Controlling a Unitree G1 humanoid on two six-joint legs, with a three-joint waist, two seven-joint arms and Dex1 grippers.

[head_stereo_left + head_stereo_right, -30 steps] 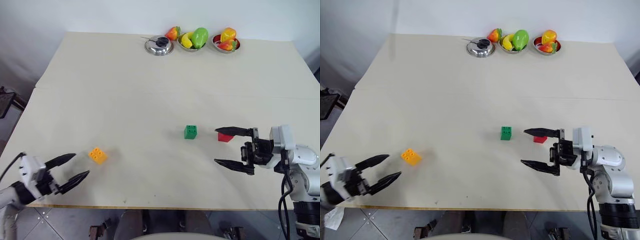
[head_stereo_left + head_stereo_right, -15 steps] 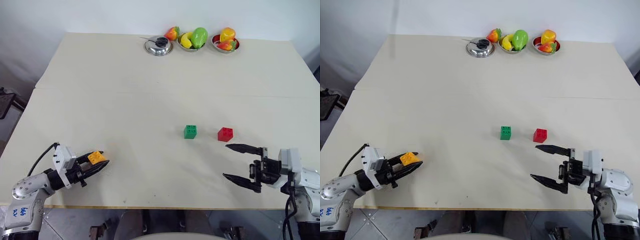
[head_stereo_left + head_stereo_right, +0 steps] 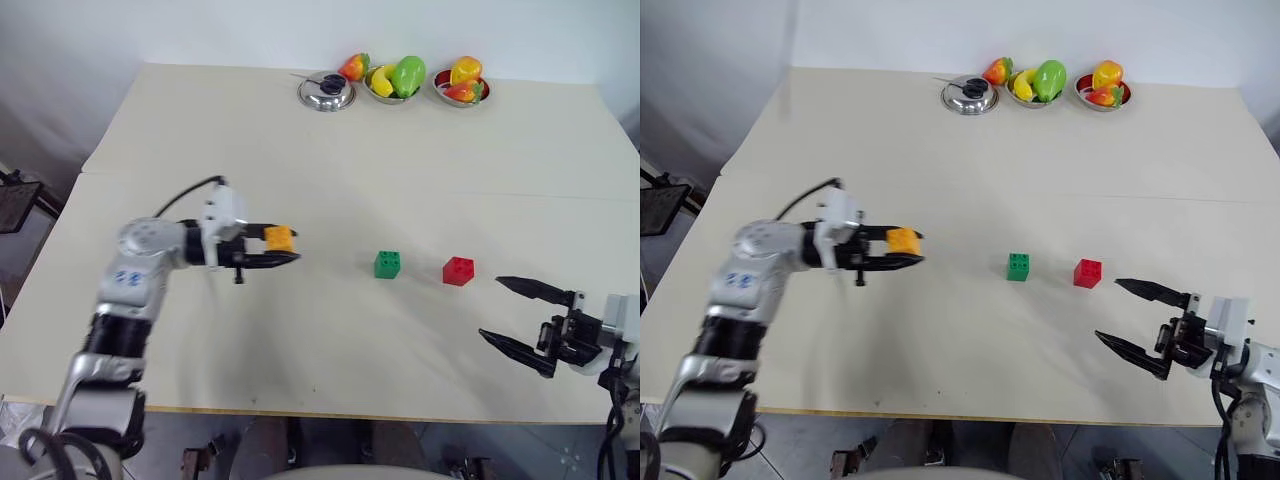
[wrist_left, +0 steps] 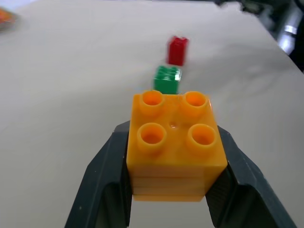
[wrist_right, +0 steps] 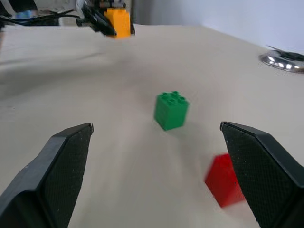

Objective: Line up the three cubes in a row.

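Left claw [image 3: 282, 250] clamps the orange cube [image 3: 278, 238]; right claw [image 3: 518, 318] gapes; far bowls [image 3: 391, 94] hold fruit [image 3: 407, 75].

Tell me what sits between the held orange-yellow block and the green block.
Nothing: in the left eye view, only bare table separates the orange-yellow block in the left gripper from the green block.

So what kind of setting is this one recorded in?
Probably a lab or test room set up for robot practice: a plain cream table against a bare white wall, toy fruit in steel bowls at its far edge, and toy blocks such as the green cube laid out.
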